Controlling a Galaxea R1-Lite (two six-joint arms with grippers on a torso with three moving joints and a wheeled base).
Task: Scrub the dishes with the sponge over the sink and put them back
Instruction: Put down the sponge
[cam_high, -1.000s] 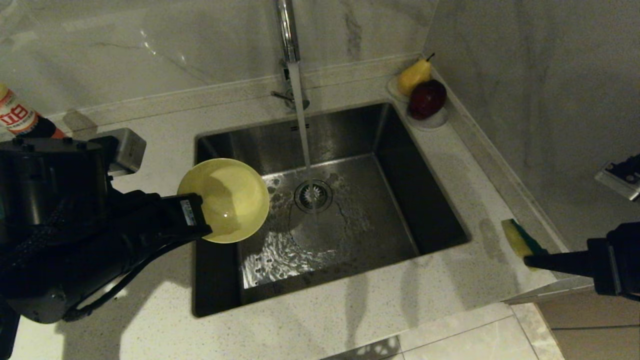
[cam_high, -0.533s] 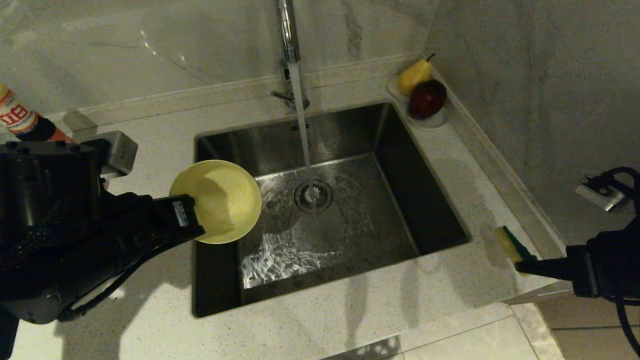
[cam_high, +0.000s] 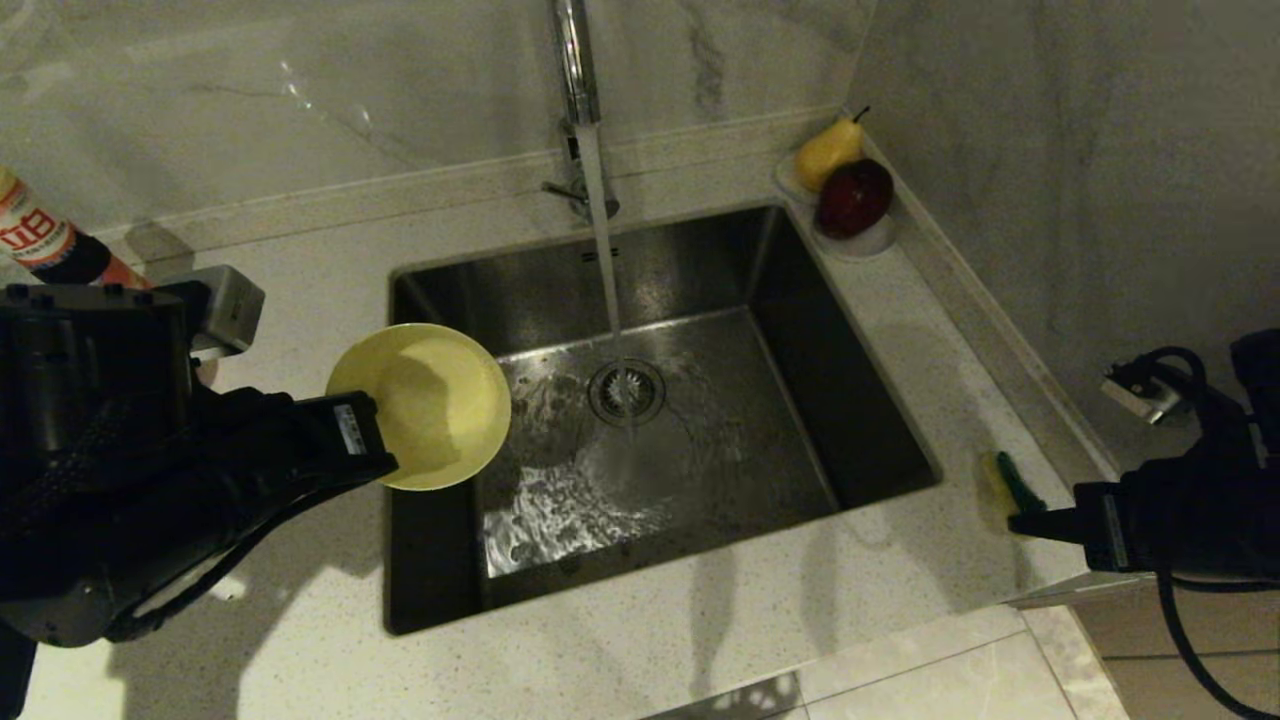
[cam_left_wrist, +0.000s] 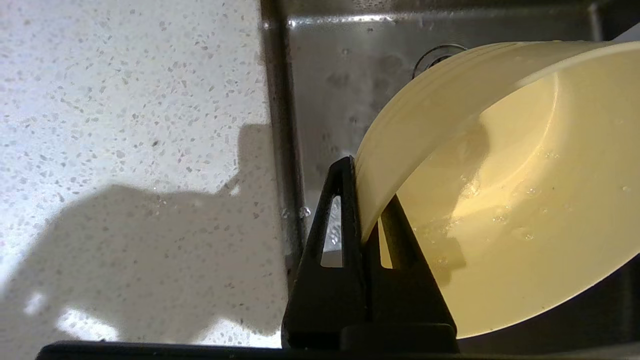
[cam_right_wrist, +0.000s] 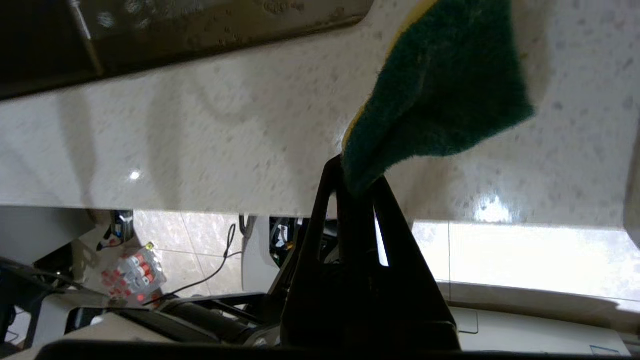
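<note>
Yellow bowl (cam_high: 420, 405) rim pinched in left gripper (cam_high: 375, 450) jaws.

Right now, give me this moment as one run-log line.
left claw: shut on yellow bowl at sink edge | right claw: shut on sponge over counter | tap: running

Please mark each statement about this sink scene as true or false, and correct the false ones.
1. The left gripper is shut on the rim of the yellow bowl. True.
2. The right gripper holds the sponge over the drain. False: it holds the sponge above the counter, right of the sink.
3. Water runs from the tap. True.
4. The bowl rests on the sink floor. False: it is held in the air at the sink's left edge.
5. The pear and apple lie in the sink. False: they sit on saucers at the back right corner.
</note>
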